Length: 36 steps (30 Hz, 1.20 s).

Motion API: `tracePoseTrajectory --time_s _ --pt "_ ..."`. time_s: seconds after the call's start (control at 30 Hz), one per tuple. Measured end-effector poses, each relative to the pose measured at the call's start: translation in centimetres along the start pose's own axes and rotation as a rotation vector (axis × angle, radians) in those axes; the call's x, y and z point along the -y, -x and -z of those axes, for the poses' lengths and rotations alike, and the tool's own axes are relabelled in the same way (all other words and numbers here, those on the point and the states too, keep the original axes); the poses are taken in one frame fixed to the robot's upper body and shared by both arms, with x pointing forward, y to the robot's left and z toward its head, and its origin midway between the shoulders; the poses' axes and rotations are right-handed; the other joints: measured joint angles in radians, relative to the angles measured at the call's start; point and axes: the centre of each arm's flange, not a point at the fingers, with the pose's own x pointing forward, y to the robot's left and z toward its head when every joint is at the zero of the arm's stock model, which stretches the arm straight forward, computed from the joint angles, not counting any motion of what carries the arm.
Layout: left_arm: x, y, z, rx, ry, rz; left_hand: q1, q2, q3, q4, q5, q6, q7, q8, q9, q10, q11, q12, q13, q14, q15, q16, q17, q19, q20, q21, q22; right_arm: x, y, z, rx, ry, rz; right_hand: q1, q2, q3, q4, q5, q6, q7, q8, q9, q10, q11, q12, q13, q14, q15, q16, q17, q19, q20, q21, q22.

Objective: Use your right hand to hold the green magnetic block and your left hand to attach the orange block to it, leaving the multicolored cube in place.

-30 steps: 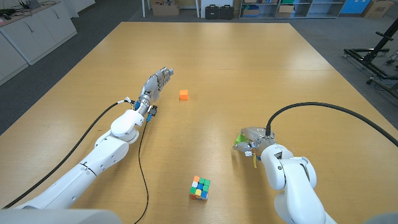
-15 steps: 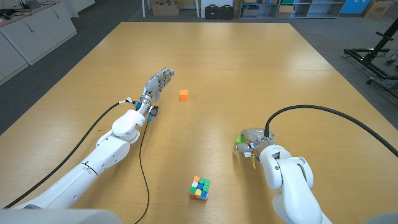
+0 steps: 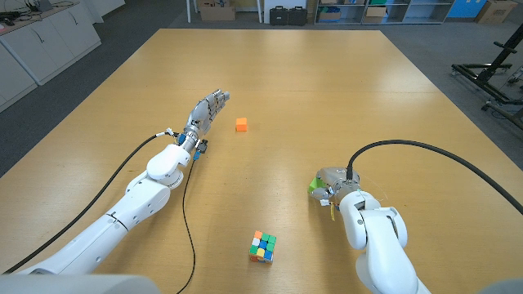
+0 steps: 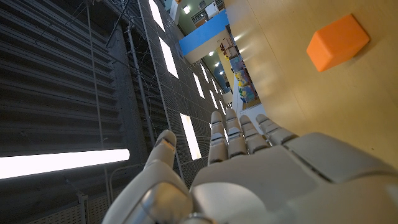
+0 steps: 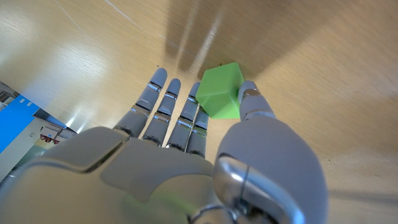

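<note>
— Wooden table (image 3: 343, 90) under workshop lights, storage shelves and crates along the far wall. What does your head camera catch?

— Both my arms reaching over the tabletop. My left hand (image 3: 208, 108) is out at the far left, fingers straight and held together, holding nothing. The orange block (image 3: 241, 124) sits just to its right, apart from my fingers. The multicolored cube (image 3: 262, 246) lies near me, between my two arms, untouched.

— And your right hand?

— From the head view my right hand (image 3: 328, 184) is mostly hidden behind the wrist; only a sliver of the green block (image 3: 315, 189) peeks out at its left side.

— Does the wrist camera show more?

— Yes. In the right wrist view the green block (image 5: 220, 97) is held up off the table between my thumb and my fingers (image 5: 163, 109). The thumb tip touches its side and the nearest finger lies against the other side; the fingers are stretched out, not curled. Whether that counts as a firm grasp, I cannot tell.

— The left wrist camera?

— It shows the palm of my left hand (image 4: 249, 168), slack and extended, with the orange block (image 4: 337, 42) lying on the wood beyond the fingertips, clear of them.
</note>
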Motion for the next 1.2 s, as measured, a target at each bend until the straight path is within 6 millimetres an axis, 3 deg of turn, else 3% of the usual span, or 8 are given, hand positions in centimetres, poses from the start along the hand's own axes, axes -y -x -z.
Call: tracePoseTrajectory --time_s 0.13,0.57,0.77,1.2 --pt "0.0 0.1 0.1 -0.002 0.000 0.000 0.000 0.000 0.000 0.000 0.000 0.003 -0.003 0.000 0.000 0.000 0.000 0.000 0.000 0.000 0.000 0.000 0.000 0.000 0.000 0.000 0.000 0.1 0.0 0.0 -0.001 -0.002 0.015 0.017 -0.007 0.005 0.003 0.006 0.071 -0.007 0.034 0.000 0.084 -0.017 0.012 -0.011 0.067 -0.003 0.023 -0.004 0.043 -0.024 0.020 0.005" --pt "0.0 0.3 0.4 -0.008 0.003 -0.002 0.000 0.000 0.000 0.000 0.000 0.003 -0.003 0.000 0.000 0.000 0.000 0.000 0.000 0.000 0.000 0.000 0.000 0.000 0.000 0.000 0.000 0.1 0.0 0.0 0.016 -0.034 0.064 0.042 -0.008 0.011 0.000 0.007 0.145 0.046 0.096 -0.012 0.171 0.043 0.039 -0.017 0.200 -0.019 0.053 -0.009 0.112 -0.030 0.062 0.010" --pt "0.0 0.5 0.2 -0.006 0.003 -0.006 0.000 0.000 0.000 0.000 0.000 0.003 -0.003 0.000 0.000 0.000 0.000 0.000 0.000 0.000 0.000 0.000 0.000 0.000 0.000 0.000 0.000 0.1 0.0 0.1 0.026 -0.062 0.088 0.049 -0.015 0.011 0.000 0.007 0.161 0.061 0.105 -0.012 0.187 0.048 0.040 -0.017 0.219 -0.023 0.059 -0.014 0.125 -0.032 0.067 0.010" --pt "0.3 0.6 -0.6 0.006 -0.006 -0.006 0.000 0.000 0.000 0.000 0.000 0.003 -0.003 0.000 0.000 0.004 0.004 0.000 -0.005 0.000 0.000 0.000 0.000 0.000 0.000 0.000 0.000 1.1 0.3 0.6 0.032 -0.127 0.152 0.053 -0.019 0.011 0.000 0.007 0.166 0.067 0.106 -0.011 0.192 0.053 0.040 -0.016 0.238 -0.023 0.060 -0.014 0.125 -0.032 0.076 0.010"
